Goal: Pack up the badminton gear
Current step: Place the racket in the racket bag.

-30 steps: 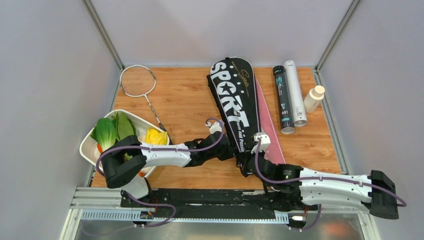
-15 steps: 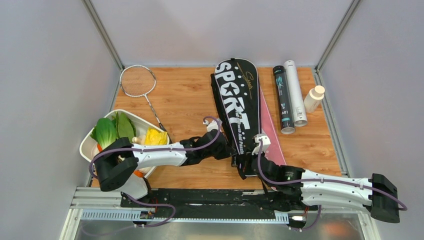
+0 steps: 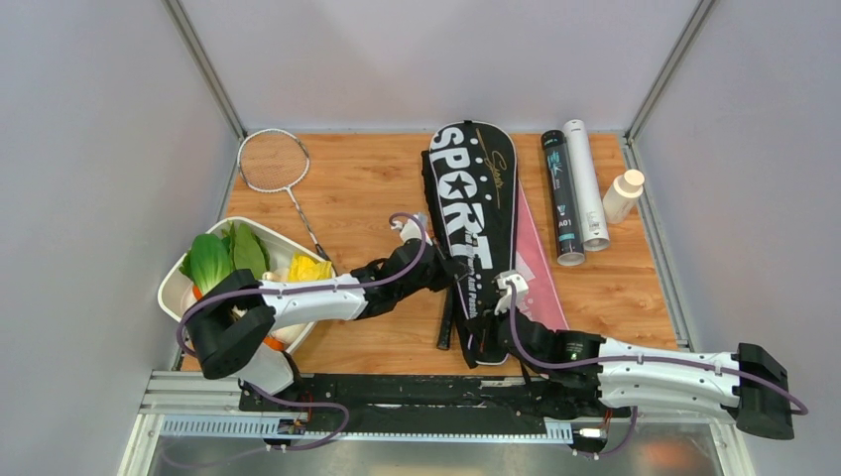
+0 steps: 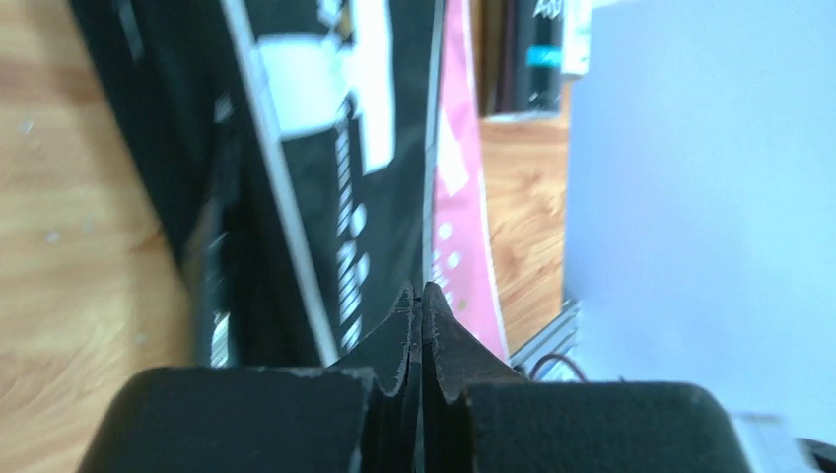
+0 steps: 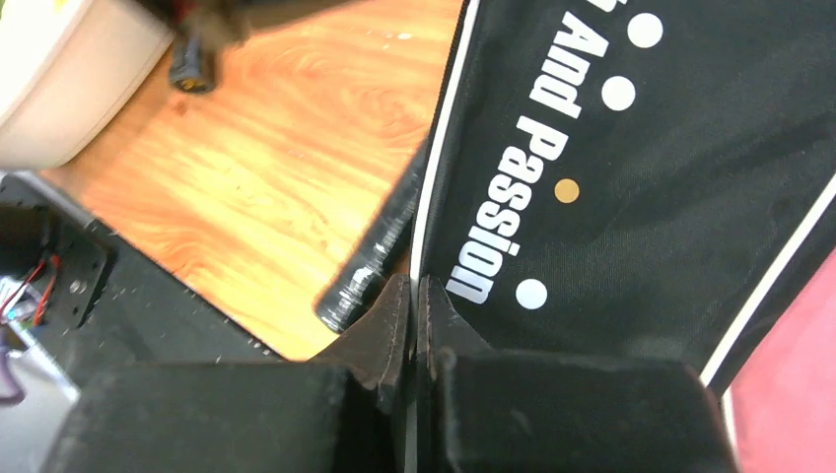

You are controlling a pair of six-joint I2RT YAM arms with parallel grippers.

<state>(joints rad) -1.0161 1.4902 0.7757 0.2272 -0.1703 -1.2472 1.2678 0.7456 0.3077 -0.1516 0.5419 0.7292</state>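
Note:
The black "SPORT" racket bag (image 3: 476, 213) lies on the wooden table over a pink bag (image 3: 537, 268). A black racket handle (image 3: 444, 327) (image 5: 380, 246) pokes out beside the black bag's near left edge. My left gripper (image 3: 460, 267) (image 4: 421, 296) hovers at that bag's left edge, shut, with nothing visible between its jaws. My right gripper (image 3: 476, 332) (image 5: 414, 288) is shut on the bag's white-piped edge near the handle's end. A silver racket (image 3: 274, 161) lies at the far left. A black tube (image 3: 562, 198) and a white tube (image 3: 587, 183) lie at the far right.
A white tray (image 3: 171, 294) of vegetables stands at the near left, under my left arm. A small white bottle (image 3: 624, 195) with a tan cap stands by the right wall, beside the tubes. Grey walls close in three sides.
The black bag has swung, its far end moving right. The black handle now shows at its near left edge. My left gripper has moved farther up the bag's left side.

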